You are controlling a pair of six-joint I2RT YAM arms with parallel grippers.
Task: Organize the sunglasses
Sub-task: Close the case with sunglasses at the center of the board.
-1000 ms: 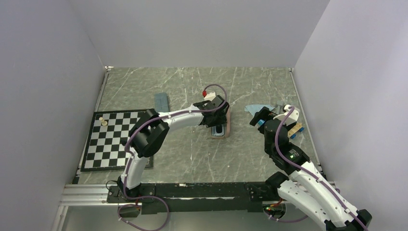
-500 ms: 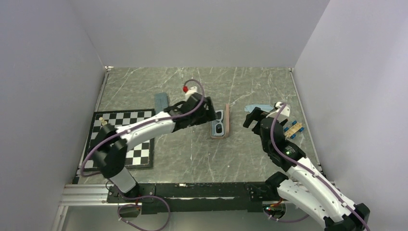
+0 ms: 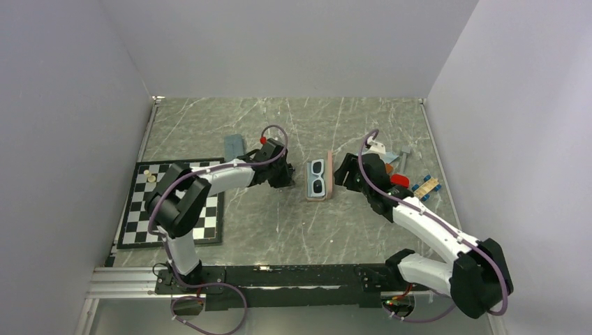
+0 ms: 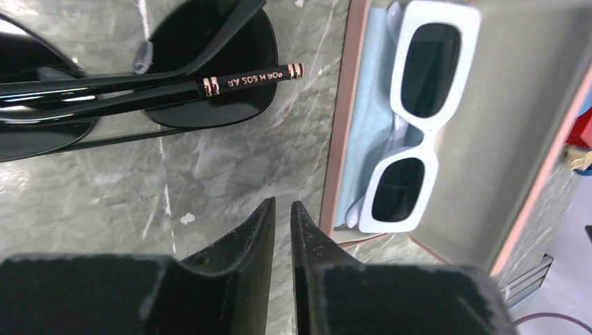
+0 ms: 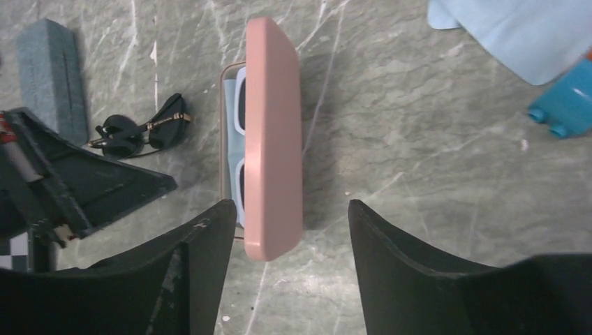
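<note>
A metal rail [image 3: 139, 279] runs along the near edge of a grey-green marbled table [image 3: 279, 230], and both arm bases are bolted to it. On the near left lies a chessboard [image 3: 150, 209] with two pale pieces [image 3: 149, 174] at its far corner.

The left gripper [image 4: 283, 206] hangs low over the stone, its jaws pressed nearly together with nothing between them. Just beyond it the black sunglasses [image 4: 139, 77] lie folded on the bare table. Just beside them, the white sunglasses [image 4: 419, 118] rest lenses-up on pale blue lining inside the open pink case [image 5: 274, 139], whose lid stands on edge.

The right gripper [image 5: 292, 206] hovers spread wide above that lid, holding nothing. Near it are a blue toy block [image 5: 562, 105] and what may be a red piece [image 3: 399, 180].

Farther back lie a slate-blue case [image 5: 49, 66] and a light blue cloth [image 5: 516, 35]. Plain pale walls [image 3: 293, 49] enclose three sides.
</note>
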